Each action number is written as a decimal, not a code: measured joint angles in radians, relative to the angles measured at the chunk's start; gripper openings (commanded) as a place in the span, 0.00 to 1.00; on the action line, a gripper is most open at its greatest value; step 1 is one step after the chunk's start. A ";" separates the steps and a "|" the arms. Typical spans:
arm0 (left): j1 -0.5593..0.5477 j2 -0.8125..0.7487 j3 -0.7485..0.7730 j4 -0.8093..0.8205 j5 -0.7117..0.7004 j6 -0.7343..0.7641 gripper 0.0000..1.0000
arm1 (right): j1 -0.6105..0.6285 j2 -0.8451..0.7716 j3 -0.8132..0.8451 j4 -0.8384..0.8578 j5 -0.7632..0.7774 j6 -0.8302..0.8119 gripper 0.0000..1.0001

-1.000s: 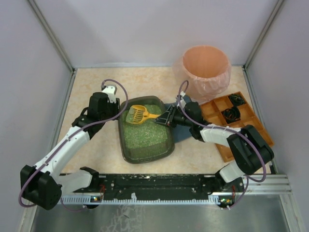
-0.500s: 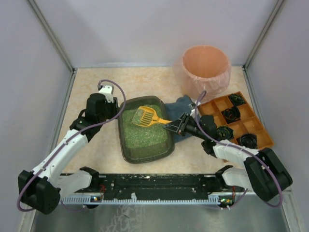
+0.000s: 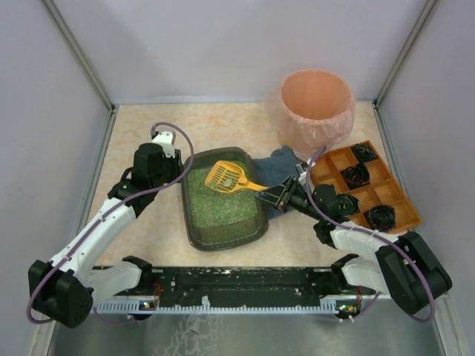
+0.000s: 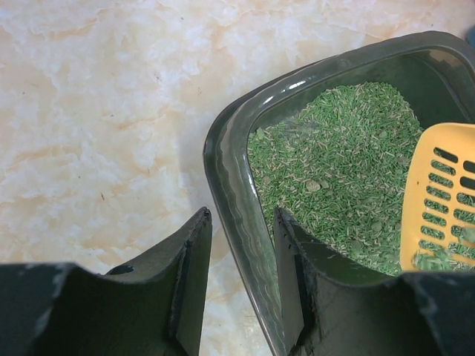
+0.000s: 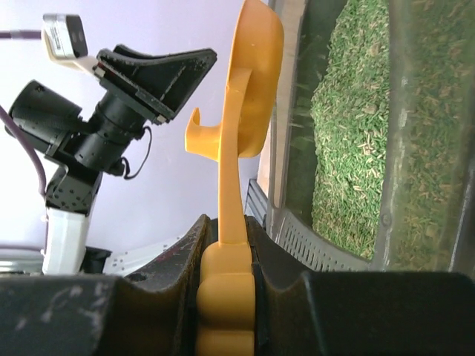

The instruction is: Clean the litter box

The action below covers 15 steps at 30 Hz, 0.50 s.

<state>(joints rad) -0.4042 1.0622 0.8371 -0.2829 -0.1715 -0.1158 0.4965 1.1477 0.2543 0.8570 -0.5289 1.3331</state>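
Two arms at work on the litter box (image 3: 223, 243), a dark tray of green litter (image 3: 219, 209) that lies on the desk (image 3: 141, 130) between them, its long axis running from near to far. At the box's far left corner, the left tool (image 4: 239, 226) hovers above the rim with its jaws partly closed. We judge that it is holding still, clear of the tray.

Over the far right part of the box hangs the yellow slotted scoop (image 3: 226, 176), with a few green grains caught in its head. Its handle slants back across the box's right rim into the right tool (image 5: 226, 241), which is clamped tight on the handle just outside that rim. The scoop's long axis thus points from the right tool inward and away, toward the box's far left.

A blue cloth (image 3: 280, 159) lies against the box's right side. Beyond the box's far right corner stands the pink-lined bin (image 3: 315, 111). The right arm is the nearer to it, so we expect that any carry to the bin falls to that arm.
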 measured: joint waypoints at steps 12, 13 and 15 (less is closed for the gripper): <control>0.000 0.006 0.000 0.000 0.000 0.000 0.45 | -0.006 0.010 0.040 -0.095 -0.001 -0.034 0.00; 0.000 0.006 0.000 0.000 0.000 0.000 0.45 | 0.000 0.015 0.050 -0.106 -0.011 -0.042 0.00; 0.000 0.008 0.000 0.000 0.000 0.000 0.45 | 0.001 0.016 0.062 -0.132 -0.026 -0.054 0.00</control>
<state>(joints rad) -0.4042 1.0702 0.8368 -0.2825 -0.1711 -0.1154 0.4976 1.1633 0.3161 0.7254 -0.5545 1.2793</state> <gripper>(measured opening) 0.453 0.210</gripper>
